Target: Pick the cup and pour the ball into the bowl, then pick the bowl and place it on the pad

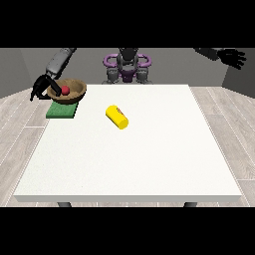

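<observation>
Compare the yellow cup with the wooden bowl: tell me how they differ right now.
The yellow cup lies tipped on its side; the wooden bowl sits upright. The cup rests on the bare white table with no hand near it; the bowl sits above the green pad, with the hand at the view's left at its rim. The bowl holds the red ball; the cup's contents cannot be seen. Both are open containers.
</observation>
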